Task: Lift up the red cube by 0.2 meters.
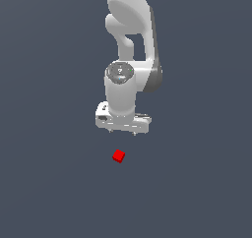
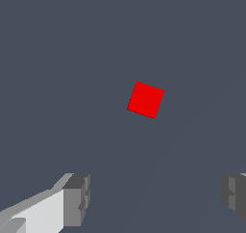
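Gripper [image 1: 123, 132] jaws stand wide apart with nothing between them; in the wrist view the two grey fingers [image 2: 77, 198] sit at opposite edges of the picture, bare floor in the gap. It hangs from the white arm [image 1: 129, 45] pointing straight down, clear of the ground, probably so it can descend over its target with room on both sides. Just beyond it, nearer the exterior camera, the red cube [image 1: 118, 156] rests alone on the dark grey floor [image 1: 49, 183], untouched, its edges turned slightly askew to the fingers' line. Lifting has not begun. No containers appear anywhere in either view.
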Action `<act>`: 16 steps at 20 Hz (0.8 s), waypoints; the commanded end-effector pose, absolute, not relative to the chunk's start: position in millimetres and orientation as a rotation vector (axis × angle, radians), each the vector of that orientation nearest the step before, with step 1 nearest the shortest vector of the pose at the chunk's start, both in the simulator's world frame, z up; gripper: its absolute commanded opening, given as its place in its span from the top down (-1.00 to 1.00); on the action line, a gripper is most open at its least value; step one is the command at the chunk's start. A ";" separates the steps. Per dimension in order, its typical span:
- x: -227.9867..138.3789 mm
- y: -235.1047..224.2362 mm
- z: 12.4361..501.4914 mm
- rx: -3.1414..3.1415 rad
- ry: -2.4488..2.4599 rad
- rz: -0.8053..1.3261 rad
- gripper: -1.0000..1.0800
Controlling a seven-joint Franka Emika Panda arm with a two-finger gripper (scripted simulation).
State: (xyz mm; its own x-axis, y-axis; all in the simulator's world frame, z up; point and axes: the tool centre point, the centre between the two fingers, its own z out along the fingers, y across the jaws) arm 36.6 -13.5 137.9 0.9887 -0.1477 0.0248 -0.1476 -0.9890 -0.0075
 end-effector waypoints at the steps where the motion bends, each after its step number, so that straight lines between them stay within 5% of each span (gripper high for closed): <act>1: 45.1 -14.8 120.4 -3.122 0.306 -0.034 -0.92; 16: 90.1 -29.6 31.9 -3.065 0.691 -0.004 -0.92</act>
State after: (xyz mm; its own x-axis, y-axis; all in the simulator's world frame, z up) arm 86.8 -28.3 37.1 0.9103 -0.4139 0.0029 -0.4139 -0.9103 -0.0004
